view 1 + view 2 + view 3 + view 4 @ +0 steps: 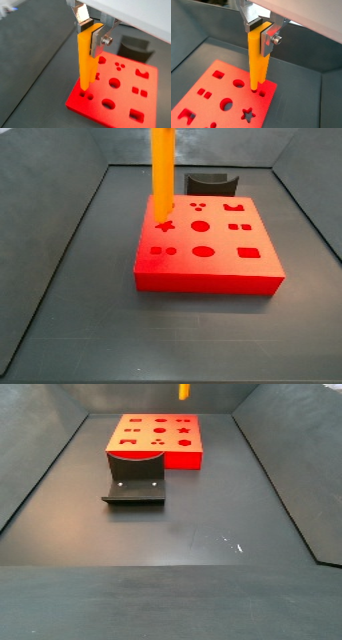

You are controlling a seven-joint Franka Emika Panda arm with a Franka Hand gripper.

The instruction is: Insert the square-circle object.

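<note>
My gripper (91, 31) is shut on the top end of the square-circle object (86, 55), a long orange-yellow bar that hangs upright; both show in a wrist view (261, 30) (256, 60). The bar's lower end is over a corner of the red block (127, 102), just above a pair of small holes (258, 92). I cannot tell if it touches the block. In a side view the bar (162, 173) comes down from the top edge over the block's (214, 268) far left corner. In the other side view only its tip (183, 391) shows, at the top edge. The gripper is out of both side views.
The dark fixture (134, 484) stands on the floor next to the red block, also seen in a side view (211, 183) and a wrist view (137, 50). Grey bin walls (54, 248) slope up around the dark floor (174, 544).
</note>
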